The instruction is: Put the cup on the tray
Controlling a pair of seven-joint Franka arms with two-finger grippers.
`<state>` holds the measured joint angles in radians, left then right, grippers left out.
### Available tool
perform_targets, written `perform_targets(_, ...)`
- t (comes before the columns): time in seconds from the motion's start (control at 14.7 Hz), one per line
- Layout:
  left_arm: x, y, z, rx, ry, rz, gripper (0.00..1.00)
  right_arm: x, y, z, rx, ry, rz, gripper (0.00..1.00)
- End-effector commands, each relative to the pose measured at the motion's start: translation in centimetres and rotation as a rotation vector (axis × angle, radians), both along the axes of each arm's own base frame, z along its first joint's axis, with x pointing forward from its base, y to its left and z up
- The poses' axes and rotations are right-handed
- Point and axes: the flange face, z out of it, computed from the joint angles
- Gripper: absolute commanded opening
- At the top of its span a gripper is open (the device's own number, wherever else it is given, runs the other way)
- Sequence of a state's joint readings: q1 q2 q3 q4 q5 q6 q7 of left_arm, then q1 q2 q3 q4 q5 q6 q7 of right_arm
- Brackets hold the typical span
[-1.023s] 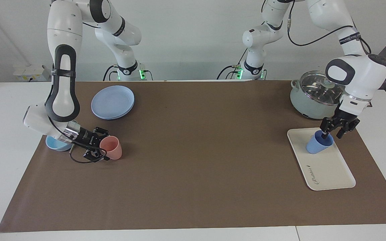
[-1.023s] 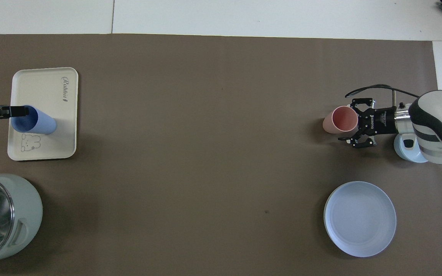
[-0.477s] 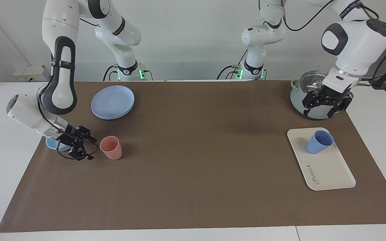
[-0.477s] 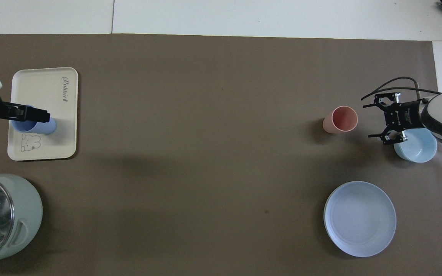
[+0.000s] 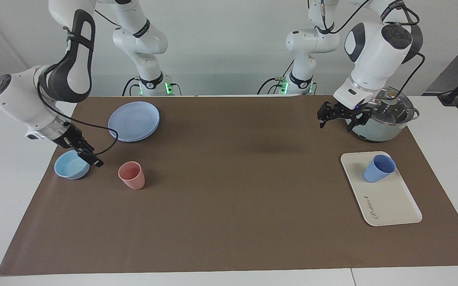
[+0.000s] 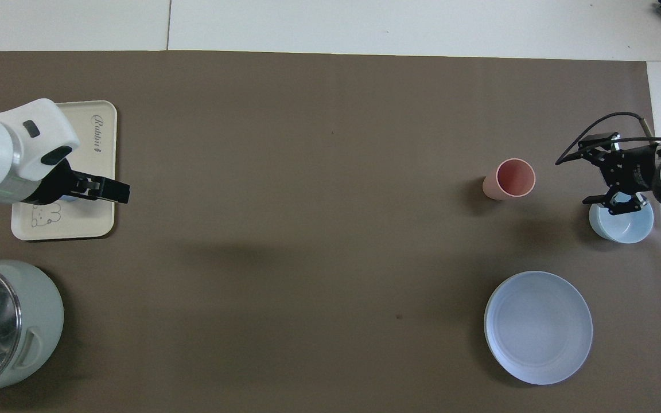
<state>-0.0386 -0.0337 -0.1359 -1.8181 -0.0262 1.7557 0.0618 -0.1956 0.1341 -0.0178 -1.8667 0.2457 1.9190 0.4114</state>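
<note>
The periwinkle-blue cup [image 5: 379, 168] stands on the cream-white tray [image 5: 392, 202], at the tray's end nearer the robots. Nothing holds it. My left gripper [image 5: 336, 121] is open and empty, raised well above the table beside the pot and clear of the cup. In the overhead view the left hand [image 6: 109, 191] covers the cup and part of the tray [image 6: 101, 221]. My right gripper [image 5: 92, 159] is open and empty, well above the edge of the light-blue bowl [image 5: 71, 167]; it also shows in the overhead view [image 6: 591, 171].
A salmon-pink tumbler [image 5: 132, 175] stands beside the bowl toward the table's middle. A round blue plate [image 5: 133, 120] lies nearer the robots. A lidded pale-green pot [image 5: 380, 119] stands nearer the robots than the tray. A brown mat [image 5: 233, 178] covers the table.
My left gripper let go of the blue cup, rose and swung away toward the table's middle. My right gripper drew back from the pink tumbler to over the bowl. Both cups stayed put.
</note>
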Motion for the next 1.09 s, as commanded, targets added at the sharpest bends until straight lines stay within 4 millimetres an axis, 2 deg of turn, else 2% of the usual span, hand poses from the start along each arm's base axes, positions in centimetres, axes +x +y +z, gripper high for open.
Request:
perform_targets(0.0, -0.2, 0.4, 5.3, 0.028, 0.001, 0.022, 1.0, -1.8, 4.3, 2.7, -0.042, 0.012, 0.224, 1.0)
perform_targets(0.14, -0.1, 0.8, 7.0, 0.017, -0.017, 0.07, 1.0, -2.6, 8.3, 4.5, -0.092, 0.027, 0.327, 1.0)
perform_targets(0.27, -0.5, 1.4, 7.9, 0.014, -0.032, 0.078, 1.0, -3.5, 12.3, 6.3, -0.152, 0.02, 0.429, 1.0)
perform_targets(0.41, -0.7, 2.1, 8.1, 0.015, -0.039, 0.072, 1.0, -4.2, 15.4, 8.5, -0.19, -0.023, 0.497, 1.0)
perform_targets(0.61, -0.6, 4.0, 8.1, 0.016, -0.033, 0.035, 1.0, -3.5, 16.0, 12.6, -0.25, -0.093, 0.525, 1.0)
perform_targets(0.75, -0.5, 4.6, 8.1, 0.016, -0.035, 0.046, 1.0, -3.0, 16.0, 14.2, -0.273, -0.12, 0.528, 1.0)
perform_targets(0.89, -0.5, 5.1, 8.4, 0.016, -0.039, 0.055, 1.0, -3.3, 15.9, 15.1, -0.31, -0.091, 0.542, 1.0)
perform_targets(1.02, -0.5, 5.7, 8.5, 0.016, -0.031, 0.068, 1.0, -3.9, 15.9, 17.1, -0.328, -0.083, 0.544, 1.0)
